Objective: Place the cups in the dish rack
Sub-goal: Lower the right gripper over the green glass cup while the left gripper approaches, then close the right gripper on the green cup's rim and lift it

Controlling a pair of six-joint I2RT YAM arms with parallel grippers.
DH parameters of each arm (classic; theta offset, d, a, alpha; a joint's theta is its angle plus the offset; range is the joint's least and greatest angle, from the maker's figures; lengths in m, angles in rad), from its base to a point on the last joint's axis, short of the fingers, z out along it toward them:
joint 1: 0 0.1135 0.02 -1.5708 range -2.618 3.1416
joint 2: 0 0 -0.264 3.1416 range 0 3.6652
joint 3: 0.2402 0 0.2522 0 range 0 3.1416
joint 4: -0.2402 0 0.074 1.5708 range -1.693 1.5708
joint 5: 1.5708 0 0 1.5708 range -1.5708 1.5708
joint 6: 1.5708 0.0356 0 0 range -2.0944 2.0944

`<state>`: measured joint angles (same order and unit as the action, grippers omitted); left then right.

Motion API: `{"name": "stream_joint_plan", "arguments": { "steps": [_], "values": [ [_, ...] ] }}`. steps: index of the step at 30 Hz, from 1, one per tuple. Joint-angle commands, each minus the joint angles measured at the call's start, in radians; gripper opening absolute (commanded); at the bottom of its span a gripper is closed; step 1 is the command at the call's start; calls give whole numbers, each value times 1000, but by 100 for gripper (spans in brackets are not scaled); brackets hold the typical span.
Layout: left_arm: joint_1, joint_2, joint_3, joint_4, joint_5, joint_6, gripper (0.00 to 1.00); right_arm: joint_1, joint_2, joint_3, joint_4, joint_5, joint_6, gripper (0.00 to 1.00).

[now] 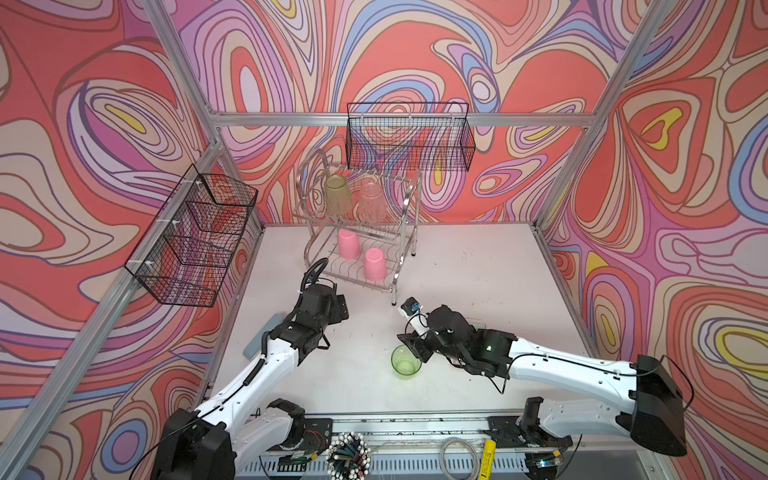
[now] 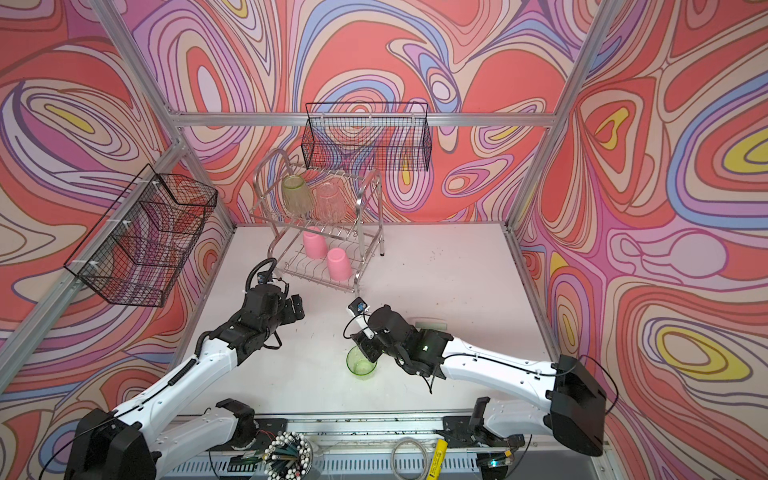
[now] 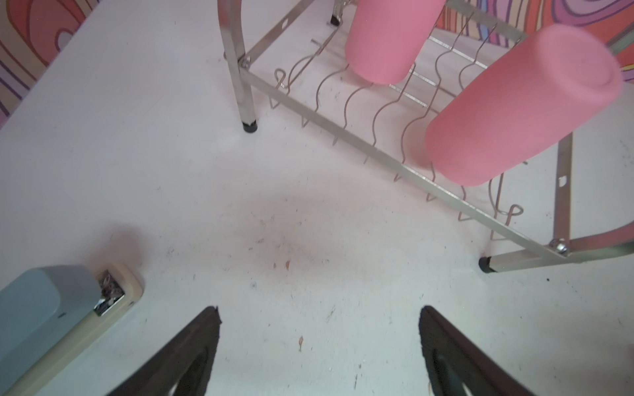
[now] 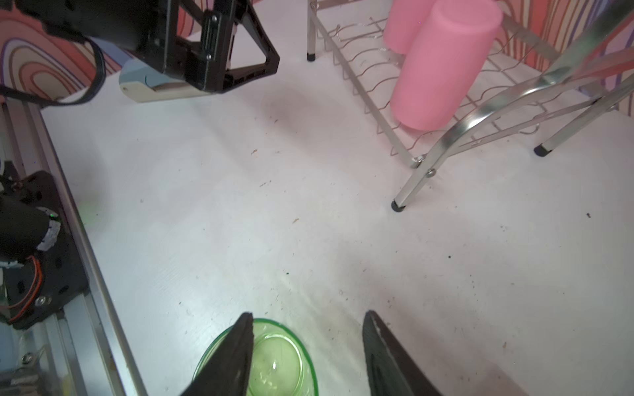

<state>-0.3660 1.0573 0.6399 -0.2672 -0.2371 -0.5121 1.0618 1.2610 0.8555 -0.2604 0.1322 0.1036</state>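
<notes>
Four of the five cups sit mouth-down in the dish rack [image 1: 395,286] at 12 o'clock on the table [image 1: 478,270]. The upper green cup [image 1: 338,194] and the ribbed cup [image 1: 371,198] stand on the top tier. The rear pink cup [image 1: 348,244] and the front pink cup [image 1: 375,264] stand on the bottom tier. Inversion probably serves drainage, and the wavy wires likely keep each rim from sliding.

The loose green cup [image 1: 406,362] stands upright on the table, mouth up, at about 5 o'clock from the rack. It is translucent green, handleless and empty, and its base shows through the mouth.

The right gripper [image 4: 307,317] reaches the cup from 3 o'clock. Its jaws are apart and straddle the cup wall, one finger over the mouth and one outside. This pose suits a pinch on the rim; no clamp is evident yet.

The left gripper [image 3: 319,310] hangs at 7 o'clock from the rack, jaws wide apart over bare table, holding nothing.
</notes>
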Motion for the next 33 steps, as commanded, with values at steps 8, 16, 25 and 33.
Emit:
{"name": "stream_joint_plan", "arguments": {
  "steps": [8, 16, 25, 33],
  "values": [
    [-2, 21, 80, -289, 61, -85, 93, 114, 128, 179, -327, -52, 62, 43],
    [-2, 53, 104, -331, 70, -88, 93, 147, 218, 267, -467, -91, 115, 31],
    [-2, 48, 86, -315, 93, -98, 93, 159, 276, 295, -513, -108, 137, 29],
    [-2, 30, 72, -305, 92, -101, 93, 160, 309, 300, -522, -120, 136, 29]
  ]
}}
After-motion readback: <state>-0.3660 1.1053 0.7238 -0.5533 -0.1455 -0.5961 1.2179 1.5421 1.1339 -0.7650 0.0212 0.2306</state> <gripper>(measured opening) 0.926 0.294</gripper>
